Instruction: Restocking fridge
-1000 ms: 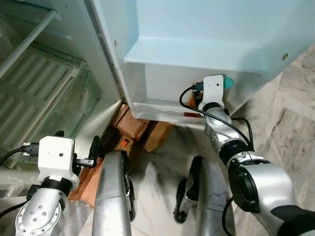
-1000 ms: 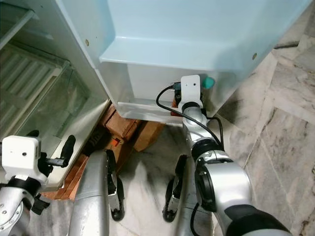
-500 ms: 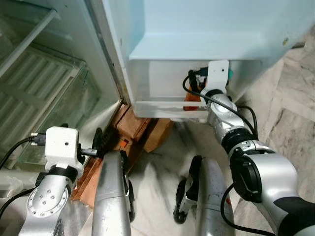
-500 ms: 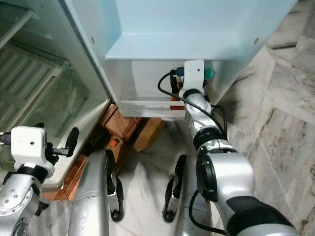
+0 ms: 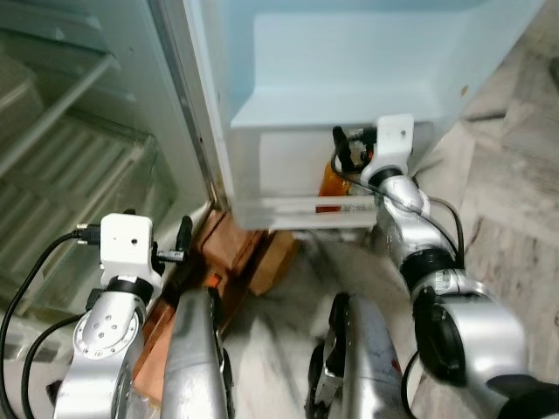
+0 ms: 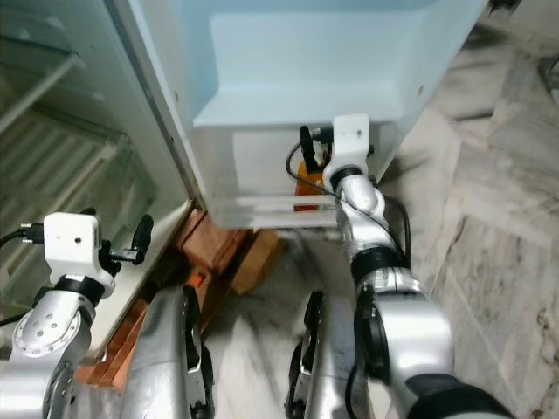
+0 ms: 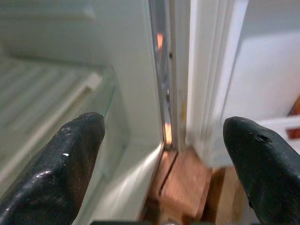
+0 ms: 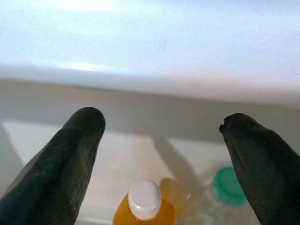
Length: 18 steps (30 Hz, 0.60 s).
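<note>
Grey marble floor (image 5: 515,218), and the pale blue fridge door (image 5: 349,61) swung wide open, with the white bottom door shelf (image 5: 301,209) as the landmark here. Standing inside that shelf is an orange juice bottle with a white cap (image 8: 144,202), and right beside it a clear bottle with a green cap (image 8: 226,186). The right gripper (image 8: 159,140) hovers just above the shelf with its fingers spread wide and nothing between them, so I'd guess the orange bottle counts as stocked. The left gripper (image 7: 164,150) sits well off to the side of the shelf, near the door hinge and the wooden blocks (image 5: 236,240) under the fridge, also wide open and empty. Can't tell what's left to load.
</note>
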Motion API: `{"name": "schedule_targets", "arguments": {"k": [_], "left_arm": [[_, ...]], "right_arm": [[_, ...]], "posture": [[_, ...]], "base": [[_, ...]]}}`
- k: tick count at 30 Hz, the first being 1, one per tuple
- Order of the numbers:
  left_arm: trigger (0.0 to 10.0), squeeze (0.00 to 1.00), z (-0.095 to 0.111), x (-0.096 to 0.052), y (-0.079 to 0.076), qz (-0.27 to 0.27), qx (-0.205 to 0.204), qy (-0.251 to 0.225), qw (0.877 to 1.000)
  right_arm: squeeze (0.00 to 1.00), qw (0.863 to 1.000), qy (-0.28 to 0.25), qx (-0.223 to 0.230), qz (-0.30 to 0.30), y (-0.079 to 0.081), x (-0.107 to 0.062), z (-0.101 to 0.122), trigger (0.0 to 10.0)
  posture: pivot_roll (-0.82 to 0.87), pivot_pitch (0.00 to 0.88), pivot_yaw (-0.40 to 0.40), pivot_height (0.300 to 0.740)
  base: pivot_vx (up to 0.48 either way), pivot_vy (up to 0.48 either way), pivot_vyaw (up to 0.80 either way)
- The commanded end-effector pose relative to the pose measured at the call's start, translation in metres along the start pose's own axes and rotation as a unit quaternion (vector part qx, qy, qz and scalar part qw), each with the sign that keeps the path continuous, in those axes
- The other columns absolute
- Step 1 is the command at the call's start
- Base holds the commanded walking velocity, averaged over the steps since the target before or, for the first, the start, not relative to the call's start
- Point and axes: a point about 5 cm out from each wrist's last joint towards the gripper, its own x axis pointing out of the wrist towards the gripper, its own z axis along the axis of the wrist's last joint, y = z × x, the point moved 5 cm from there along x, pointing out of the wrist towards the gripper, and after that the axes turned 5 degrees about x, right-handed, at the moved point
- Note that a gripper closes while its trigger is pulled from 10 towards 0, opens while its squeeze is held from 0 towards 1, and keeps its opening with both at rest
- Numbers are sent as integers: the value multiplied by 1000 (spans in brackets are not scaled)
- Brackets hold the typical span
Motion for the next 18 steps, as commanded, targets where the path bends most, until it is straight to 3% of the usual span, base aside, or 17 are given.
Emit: {"name": "schedule_targets", "arguments": {"k": [1, 6, 8, 9, 10, 14, 18], "left_arm": [[10000, 0, -5, 1, -2, 4, 0, 3, 1000], [10000, 0, -10, 5, -5, 8, 1, -1, 1000], [10000, 0, -11, 5, -5, 9, 1, -1, 1000], [10000, 0, -11, 6, -5, 10, 1, -2, 1000], [10000, 0, -14, 9, -5, 9, 1, -1, 1000], [10000, 0, -7, 19, 3, 17, 17, -22, 999], [10000, 0, -8, 20, 10, 22, 26, -26, 999]], "right_arm": [[1000, 1000, -12, 10, 1, 1, -11, -4, 10000], [976, 1000, -14, 15, 11, 10, -59, -28, 10000], [976, 1000, -9, 18, 11, 12, -65, -33, 10000], [118, 1000, -5, 21, 14, 15, -73, -38, 10000], [0, 1000, 0, 23, 19, 21, -84, -44, 10000], [0, 999, -7, 35, 31, 31, -97, -36, 10000], [0, 999, -8, 32, 15, 27, -103, -30, 10000]], "posture": [[175, 24, -47, 555], [166, 0, -47, 555], [166, 0, -47, 555], [160, 0, -45, 555], [150, 0, -40, 555], [140, 0, -7, 560], [124, 0, 2, 579]], "base": [[0, 0, 0], [0, 0, 0], [0, 0, 0], [0, 0, 0], [0, 0, 0], [0, 0, 0], [0, 0, 0]]}}
